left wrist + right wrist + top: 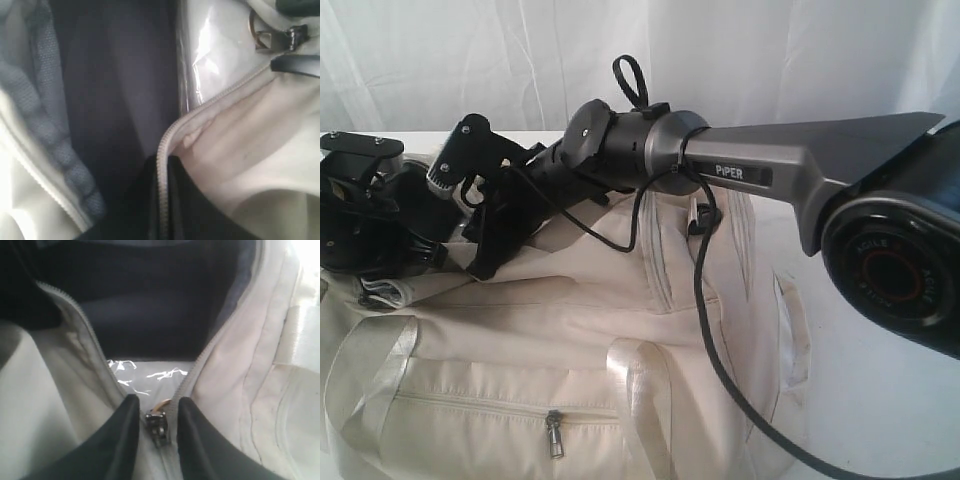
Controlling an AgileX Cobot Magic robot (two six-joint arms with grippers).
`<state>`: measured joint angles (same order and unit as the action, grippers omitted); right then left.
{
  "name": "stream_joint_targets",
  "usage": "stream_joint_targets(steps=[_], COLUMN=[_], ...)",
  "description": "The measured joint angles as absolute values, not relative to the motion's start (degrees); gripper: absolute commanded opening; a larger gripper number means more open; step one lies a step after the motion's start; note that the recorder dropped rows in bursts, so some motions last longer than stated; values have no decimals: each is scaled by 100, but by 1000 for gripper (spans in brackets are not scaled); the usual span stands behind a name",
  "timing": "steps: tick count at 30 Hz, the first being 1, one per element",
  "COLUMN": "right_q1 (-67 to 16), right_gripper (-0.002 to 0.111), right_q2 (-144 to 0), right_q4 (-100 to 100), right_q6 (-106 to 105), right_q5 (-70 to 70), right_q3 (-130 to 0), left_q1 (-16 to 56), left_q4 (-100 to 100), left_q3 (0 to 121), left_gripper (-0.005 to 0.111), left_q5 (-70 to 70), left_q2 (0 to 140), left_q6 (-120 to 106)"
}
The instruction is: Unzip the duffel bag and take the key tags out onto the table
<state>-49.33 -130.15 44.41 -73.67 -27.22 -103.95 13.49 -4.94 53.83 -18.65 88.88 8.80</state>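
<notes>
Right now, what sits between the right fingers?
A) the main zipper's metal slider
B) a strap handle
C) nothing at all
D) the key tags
A: the right wrist view shows the metal slider between the two right fingers, just where the duffel bag stops being open, with dark lining beyond.

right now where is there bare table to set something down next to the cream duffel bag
The free patch is the white tabletop right of the cream fabric duffel bag, below the right arm, crossed by a black cable. The bag's open zip is crowded: the right gripper straddles the metal zipper pull and the left gripper pinches the edge.
</notes>
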Motion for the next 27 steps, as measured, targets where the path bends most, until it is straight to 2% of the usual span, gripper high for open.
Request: stream_joint_targets(steps=[7,14,27], right_q1=[-4933,-4933,-4933], right_gripper=[26,19,17], right_q2=[-12980,-13031,-13264], right_q4=[4451,4451,4439], right_q6=[-7413,-7413,-7413], right_q5=[-2786,-2787,-2679], right_q3=[-10395,-10395,-10431], left_q1=[1349,1349,1349], left_q4=[-494,-494,-483], left_q3=[5383,5383,5383], left_gripper=[0,0,0], left_q5=[-1869,-1869,-1869], left_q2=[8888,8888,8888], left_q6=[880,880,869])
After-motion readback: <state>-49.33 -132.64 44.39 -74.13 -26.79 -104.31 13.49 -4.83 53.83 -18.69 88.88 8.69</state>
